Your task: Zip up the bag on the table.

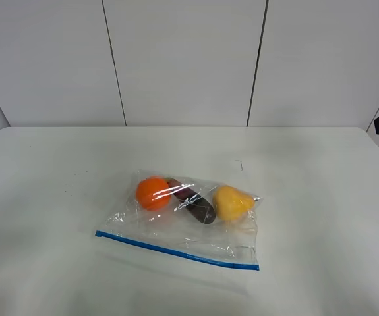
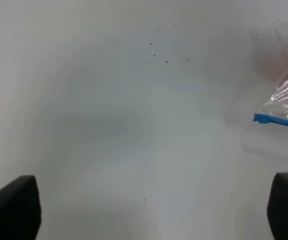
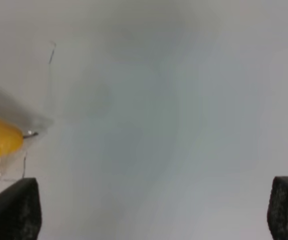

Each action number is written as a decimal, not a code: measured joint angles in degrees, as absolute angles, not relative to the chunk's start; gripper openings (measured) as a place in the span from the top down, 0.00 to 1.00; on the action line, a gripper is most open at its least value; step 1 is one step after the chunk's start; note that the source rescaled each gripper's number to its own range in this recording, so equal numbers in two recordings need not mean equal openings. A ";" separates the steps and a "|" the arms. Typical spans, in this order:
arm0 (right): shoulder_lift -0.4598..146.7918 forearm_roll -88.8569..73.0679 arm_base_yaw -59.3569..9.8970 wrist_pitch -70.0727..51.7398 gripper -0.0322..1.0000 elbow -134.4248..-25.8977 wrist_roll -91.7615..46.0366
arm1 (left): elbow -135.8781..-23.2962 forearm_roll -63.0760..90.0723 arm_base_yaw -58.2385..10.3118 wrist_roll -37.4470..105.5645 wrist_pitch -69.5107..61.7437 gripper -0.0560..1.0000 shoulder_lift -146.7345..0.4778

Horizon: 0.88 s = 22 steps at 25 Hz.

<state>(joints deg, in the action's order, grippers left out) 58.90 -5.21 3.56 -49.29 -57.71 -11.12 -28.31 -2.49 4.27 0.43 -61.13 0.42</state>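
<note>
Exterior high view: the bag (image 1: pixel 182 220) is judged light, limp and slippery; its blue zipper strip (image 1: pixel 176 250) should be pinched. Both grippers' fingers are spread wide, empty.

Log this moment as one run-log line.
bag: flat on table, untouched | blue zipper strip: at near edge | left jaws: open, empty | right jaws: open, empty

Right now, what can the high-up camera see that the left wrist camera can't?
Only the high view shows the whole clear crinkly plastic zip bag, with its dark purple item and yellow item. Only the left wrist view shows the left gripper, its dark jaws wide apart over bare table. Both show the large white flat tabletop, the bag's blue zipper strip and the round orange item.
</note>
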 joint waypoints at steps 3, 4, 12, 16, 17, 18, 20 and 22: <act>58.84 -5.15 3.56 -49.12 0.00 -55.06 -11.14 | -28.31 -2.49 4.27 0.43 -61.13 0.06 0.42; 58.84 -5.15 3.56 -48.88 0.00 -54.25 -11.14 | -28.31 -2.49 4.27 0.43 -61.13 0.06 0.42; 58.62 -5.15 3.56 -48.14 0.00 -52.11 -11.57 | -28.31 -2.49 4.27 0.43 -61.13 0.06 0.42; 55.63 -5.15 3.56 -47.07 0.00 -50.27 -12.38 | -28.31 -2.49 4.27 0.43 -61.13 0.06 0.42; 54.36 -5.15 3.56 -46.87 0.00 -49.53 -12.42 | -28.31 -2.49 4.27 0.43 -61.13 0.06 0.42; 53.21 -5.15 3.56 -46.81 0.00 -48.55 -12.42 | -28.31 -2.49 4.27 0.43 -61.13 0.06 0.42; 50.29 -5.15 3.56 -46.76 0.00 -46.21 -12.42 | -28.29 -2.49 4.27 0.43 -61.13 0.06 0.42; 47.23 -5.15 3.56 -46.59 0.00 -43.98 -12.42 | -28.29 -2.49 4.27 0.43 -61.13 0.06 0.42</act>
<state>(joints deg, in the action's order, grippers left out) 47.23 -5.15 3.56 -46.59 -43.98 -12.42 -28.29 -2.49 4.27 0.43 -61.13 0.42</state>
